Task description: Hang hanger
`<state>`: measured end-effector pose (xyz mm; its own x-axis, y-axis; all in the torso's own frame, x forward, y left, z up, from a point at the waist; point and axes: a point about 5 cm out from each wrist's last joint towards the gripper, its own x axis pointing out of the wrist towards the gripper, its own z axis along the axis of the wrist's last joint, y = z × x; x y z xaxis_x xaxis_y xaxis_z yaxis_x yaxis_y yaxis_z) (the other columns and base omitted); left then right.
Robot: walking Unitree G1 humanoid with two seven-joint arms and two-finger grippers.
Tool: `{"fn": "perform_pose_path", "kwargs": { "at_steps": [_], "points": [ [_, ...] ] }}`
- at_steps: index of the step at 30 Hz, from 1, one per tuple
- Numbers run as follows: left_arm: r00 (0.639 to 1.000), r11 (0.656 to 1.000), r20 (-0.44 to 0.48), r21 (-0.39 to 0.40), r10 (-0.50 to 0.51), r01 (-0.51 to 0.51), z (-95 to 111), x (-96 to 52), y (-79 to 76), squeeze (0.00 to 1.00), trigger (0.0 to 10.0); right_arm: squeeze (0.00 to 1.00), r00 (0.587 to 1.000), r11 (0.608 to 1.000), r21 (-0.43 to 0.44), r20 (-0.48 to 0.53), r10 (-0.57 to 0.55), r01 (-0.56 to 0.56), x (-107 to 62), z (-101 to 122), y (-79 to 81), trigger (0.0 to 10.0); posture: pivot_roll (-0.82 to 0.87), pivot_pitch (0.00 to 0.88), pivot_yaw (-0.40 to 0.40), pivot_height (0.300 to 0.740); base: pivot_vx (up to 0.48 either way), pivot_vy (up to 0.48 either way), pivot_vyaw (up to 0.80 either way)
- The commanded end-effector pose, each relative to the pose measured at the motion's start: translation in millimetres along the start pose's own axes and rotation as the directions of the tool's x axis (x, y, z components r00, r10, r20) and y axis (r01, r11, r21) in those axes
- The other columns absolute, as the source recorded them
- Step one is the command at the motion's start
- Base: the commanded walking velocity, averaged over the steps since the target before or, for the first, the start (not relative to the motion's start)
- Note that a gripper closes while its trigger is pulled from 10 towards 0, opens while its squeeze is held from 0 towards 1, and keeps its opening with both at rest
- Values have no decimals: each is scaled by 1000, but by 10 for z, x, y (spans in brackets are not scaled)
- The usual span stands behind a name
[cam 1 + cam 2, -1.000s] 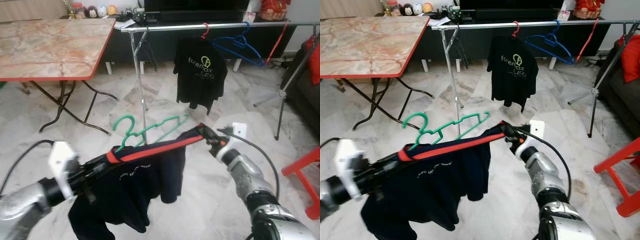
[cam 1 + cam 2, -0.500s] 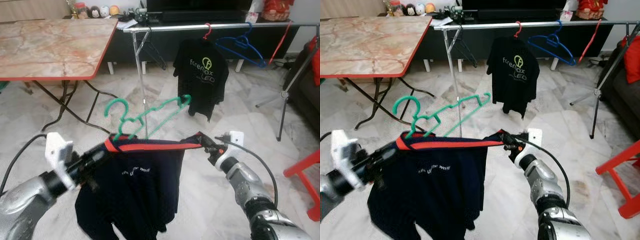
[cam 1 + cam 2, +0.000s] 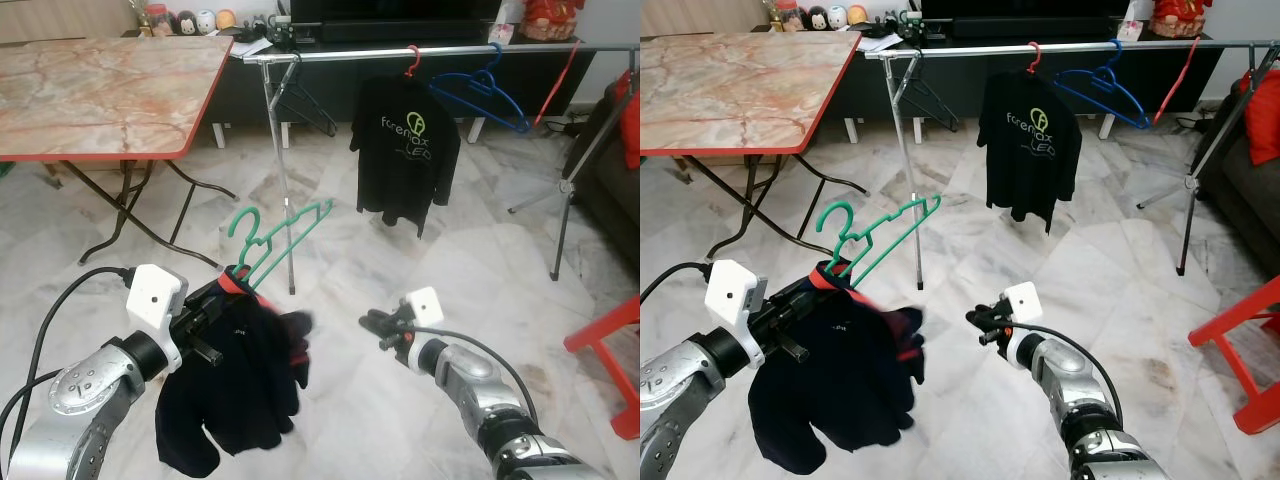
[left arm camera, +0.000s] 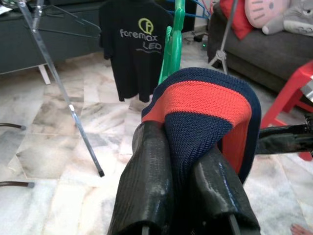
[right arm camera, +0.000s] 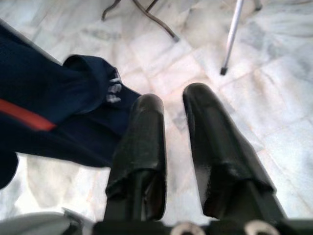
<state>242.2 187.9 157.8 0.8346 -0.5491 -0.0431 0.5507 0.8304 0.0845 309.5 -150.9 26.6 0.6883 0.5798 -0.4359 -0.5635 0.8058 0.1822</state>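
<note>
The left gripper (image 4: 188, 161) is clamped tight on the collar of a navy shirt (image 3: 235, 385), red stripe bulging out between the two black fingers (image 4: 146, 181). The green hanger (image 3: 275, 235) rides up out of that collar, hook pointing toward the robot's left, and the shirt droops in a bunch below it, low over the marble floor (image 3: 350, 240). Over on the right, the right gripper (image 5: 176, 142) holds nothing, fingers a little apart with floor showing between them, hovering just beside the hanging cloth.

The rail (image 3: 420, 52) is well ahead, across the room, with a black shirt (image 3: 405, 150) on a red hanger (image 3: 411, 62) and a bare blue hanger (image 3: 480, 90) farther to the right. To my eye there's free rail on the left of that black shirt, and that looks like the spot to aim for.

Doing this well means raising the green hook above the rail, turning its opening downward, then lowering until the rail takes the weight before letting go. One worry: the grip is on cloth, not plastic, so the hanger could slip or swing. The free gripper could steady the hook.

Writing? The black shirt reads "foremax LED" under a leaf-like logo. White lettering on the navy shirt is too creased to read.
</note>
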Motion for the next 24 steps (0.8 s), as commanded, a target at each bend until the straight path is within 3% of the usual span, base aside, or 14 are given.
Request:
{"fn": "perform_pose_path", "kwargs": {
  "at_steps": [1,3,5,8,9,14,15,21,22,23,24],
  "points": [
    [1000,1000,9,27,-11,11,26,12,-15,0,10000,1000,1000,997,-72,-17,21,-23,3,39,11,10000,31,66,17,740,0,0,0],
    [1000,1000,9,28,-10,10,26,13,-15,0,10000,1000,1000,997,-74,-18,21,-22,3,38,11,10000,31,66,17,740,0,0,0],
    [1000,998,-15,54,-16,17,-7,19,-25,0,10000,1000,997,986,-159,-77,30,-42,-13,15,-1,10000,29,65,20,740,0,0,0],
    [984,987,-136,102,-113,128,-139,-40,-95,0,10000,1000,995,970,-222,-30,91,-96,-68,222,-71,10000,30,59,19,740,0,0,0],
    [965,974,-209,126,-161,190,-214,-86,-115,0,10000,1000,992,959,-254,-22,125,-127,-91,346,-102,10000,31,56,21,740,0,0,0],
    [938,959,-295,156,-181,234,-316,-110,-94,0,10000,1000,973,921,-323,-2,231,-219,-123,546,-75,10000,27,50,23,740,0,0,0],
    [925,951,-334,182,-181,251,-371,-115,-81,0,10000,1000,956,895,-353,7,294,-272,-140,624,-36,10000,22,35,23,740,0,0,0],
    [874,920,-389,134,-292,368,-439,-158,-178,0,10000,1000,864,796,-378,-20,504,-473,-229,749,92,10000,15,18,22,740,0,0,0],
    [862,911,-393,123,-320,395,-431,-161,-205,0,10000,1000,838,770,-364,-59,542,-524,-239,716,119,10000,17,15,21,740,0,0,0],
    [842,891,-404,120,-358,437,-414,-153,-235,0,10000,1000,786,701,-372,-164,596,-608,-256,620,181,10000,23,4,19,740,0,0,0],
    [830,877,-407,125,-380,463,-384,-141,-247,0,10000,573,761,665,-381,-205,616,-642,-257,586,220,10000,26,0,18,740,0,0,0]
  ]
}}
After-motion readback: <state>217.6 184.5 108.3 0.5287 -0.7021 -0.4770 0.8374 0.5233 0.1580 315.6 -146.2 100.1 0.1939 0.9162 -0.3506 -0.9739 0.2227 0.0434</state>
